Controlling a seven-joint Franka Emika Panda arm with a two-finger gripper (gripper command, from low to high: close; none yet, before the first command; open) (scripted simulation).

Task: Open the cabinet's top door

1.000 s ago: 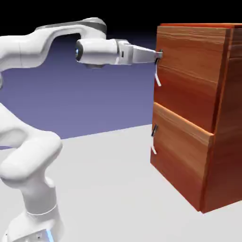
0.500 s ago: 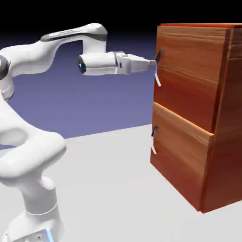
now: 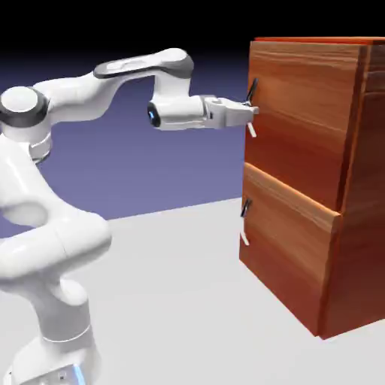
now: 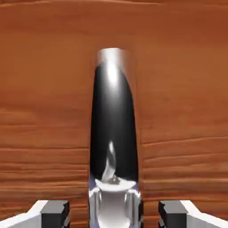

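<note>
As my fingers [image 4: 114, 211], spread wide a second ago, are still open around the handle [image 4: 113, 133] between them, I am not yet gripping the top door [image 3: 301, 113] of the cabinet [image 3: 353, 225], still closed, or ready for pulling.

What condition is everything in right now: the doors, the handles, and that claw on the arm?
top door: closed, flush with the cabinet front.
lower door: closed.
top handle: slanted bar, sitting between the fingertips.
lower handle: untouched.
gripper: at the top handle; fingertips look spread in the hand view, not yet shut on the handle.
</note>
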